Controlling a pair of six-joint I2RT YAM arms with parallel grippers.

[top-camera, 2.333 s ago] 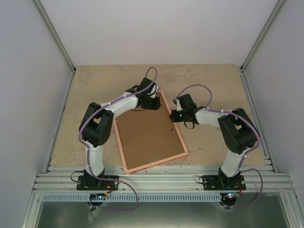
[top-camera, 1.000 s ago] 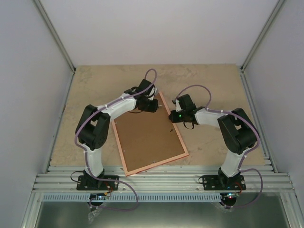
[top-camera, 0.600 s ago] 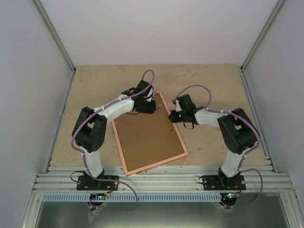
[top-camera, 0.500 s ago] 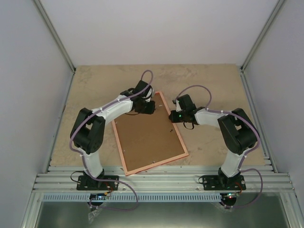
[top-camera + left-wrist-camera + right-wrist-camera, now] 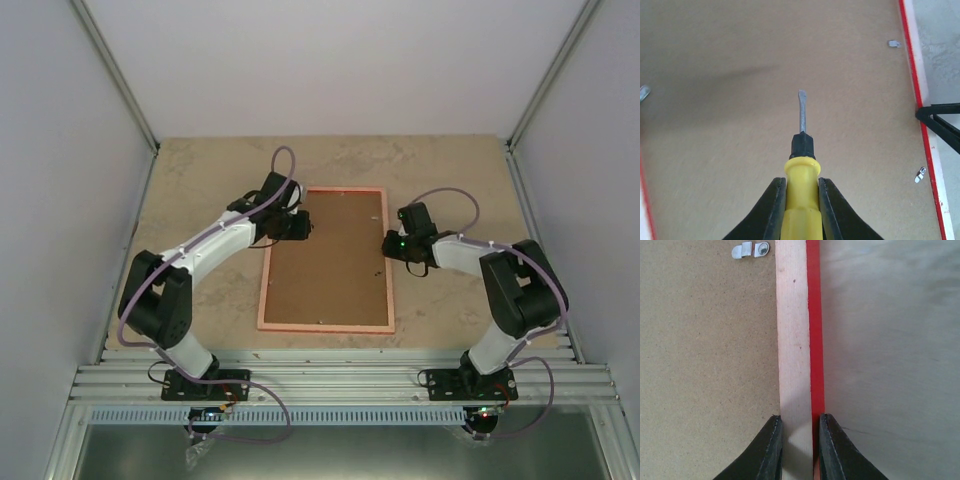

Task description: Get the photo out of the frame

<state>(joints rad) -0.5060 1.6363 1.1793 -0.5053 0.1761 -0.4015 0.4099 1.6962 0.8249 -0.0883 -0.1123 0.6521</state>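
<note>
Two grips: right fingers [image 5: 770, 450] pinch thin red rectangular frame's [image 5: 324, 326] long rail; left fingers [image 5: 767, 217] clamp yellow-handled screwdriver [image 5: 801, 170], small metal tab [image 5: 920, 174] lying to their right.

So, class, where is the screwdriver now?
In the left wrist view, the screwdriver is clamped in the left gripper, its tip over the brown back of the frame.

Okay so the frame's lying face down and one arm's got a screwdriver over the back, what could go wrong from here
The screwdriver points its tip at bare backing board, away from the metal tabs; pressing down there could gouge the board. The right fingers pinch only the thin rim of the frame, so levering a tab might twist it free. The left fingers grip a smooth yellow handle, which could slip under load.
</note>
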